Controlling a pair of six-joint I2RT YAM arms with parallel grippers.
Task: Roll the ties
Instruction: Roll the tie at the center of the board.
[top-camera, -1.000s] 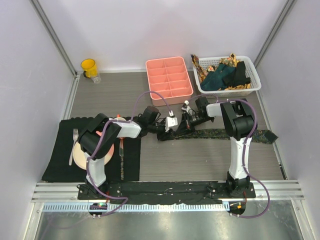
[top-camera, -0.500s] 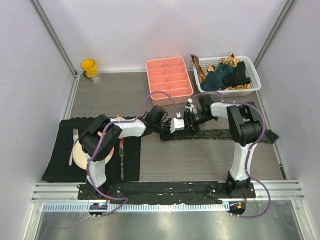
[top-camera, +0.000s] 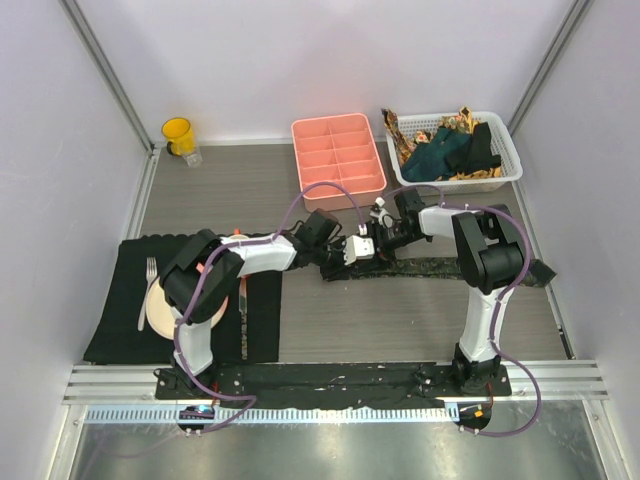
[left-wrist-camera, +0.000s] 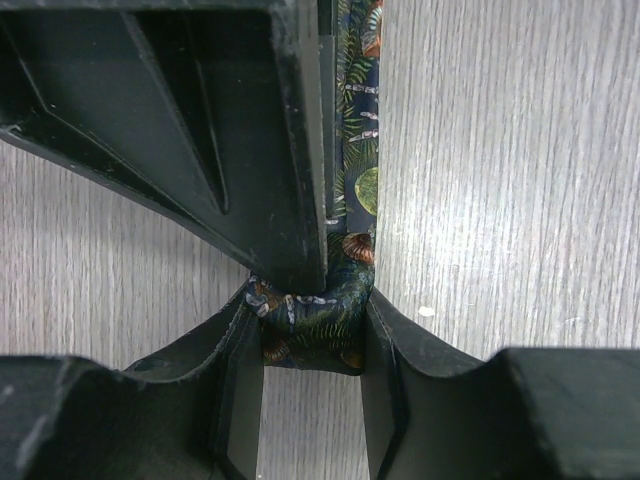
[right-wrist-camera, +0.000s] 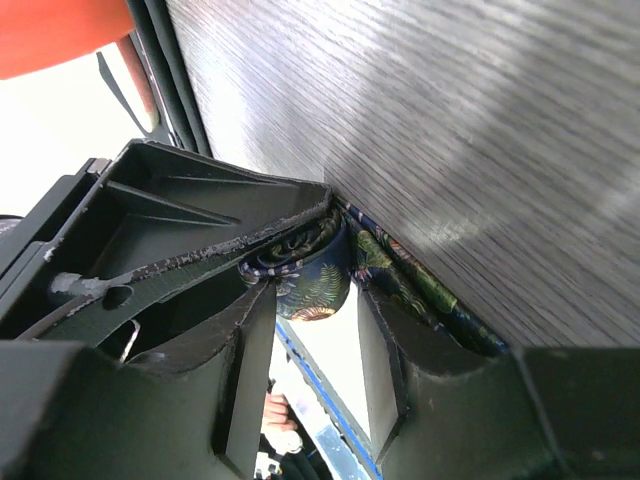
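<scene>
While the left hand (left-wrist-camera: 312, 345) stands part-closed with its pads pressed on both flanks of the rolled end (left-wrist-camera: 315, 322) of the dark patterned tie (top-camera: 450, 268), the right hand (right-wrist-camera: 318, 300) stands with fingers parted at the mouth of the same roll. No firm grip by the right hand can be confirmed.

The unrolled length lies flat on the worktop (top-camera: 400, 320), running towards its right edge. The remaining ties (top-camera: 440, 155) sit heaped in the basket (top-camera: 505, 165).

Assessment: the fabric is light, limp and probably slick, so the coil would loosen if let go. It is best held across the coil's sides.

Clearance: both hands are crowded tip to tip. The pink tray (top-camera: 298, 150) is near behind and the placemat (top-camera: 260, 330) to the left. Bare worktop lies towards the near side.
</scene>
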